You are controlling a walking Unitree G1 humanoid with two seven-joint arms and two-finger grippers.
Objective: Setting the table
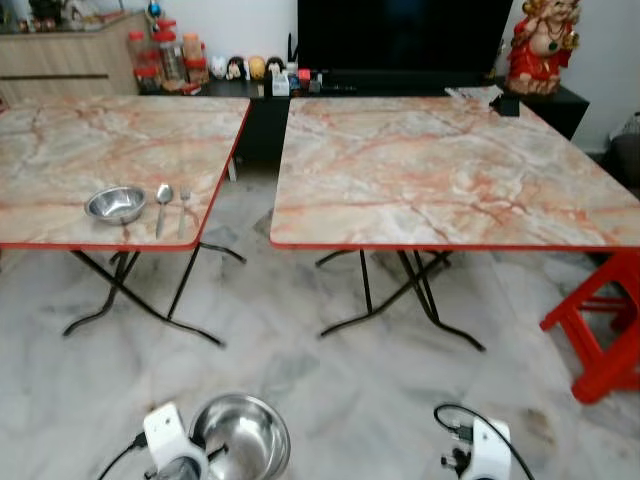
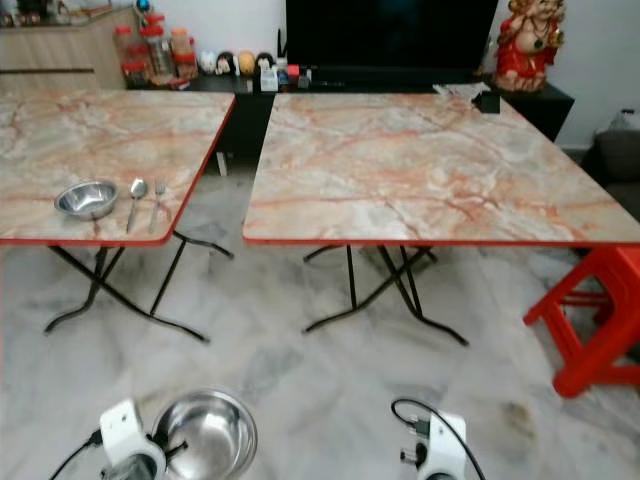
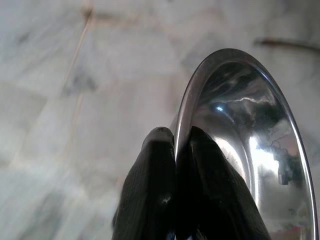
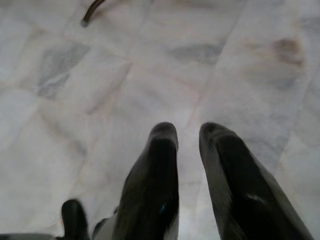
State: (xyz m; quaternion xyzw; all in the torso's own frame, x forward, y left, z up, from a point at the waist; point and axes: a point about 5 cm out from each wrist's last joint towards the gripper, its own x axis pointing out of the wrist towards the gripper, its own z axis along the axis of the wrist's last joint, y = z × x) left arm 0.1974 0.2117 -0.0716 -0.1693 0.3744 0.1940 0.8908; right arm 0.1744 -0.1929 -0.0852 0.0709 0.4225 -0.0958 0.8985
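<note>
Left wrist view: left gripper (image 3: 176, 137) pinches the rim of the steel bowl (image 3: 245, 150), carried low over the floor; polished, light, rigid, so likely slippery, rim pinch is right; right gripper (image 4: 189, 135) fingers slightly apart, empty.

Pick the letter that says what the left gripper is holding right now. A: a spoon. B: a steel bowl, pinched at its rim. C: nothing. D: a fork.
B: in the left wrist view the left gripper has its black fingers closed on either side of the rim of the steel bowl, held above the floor.
</note>
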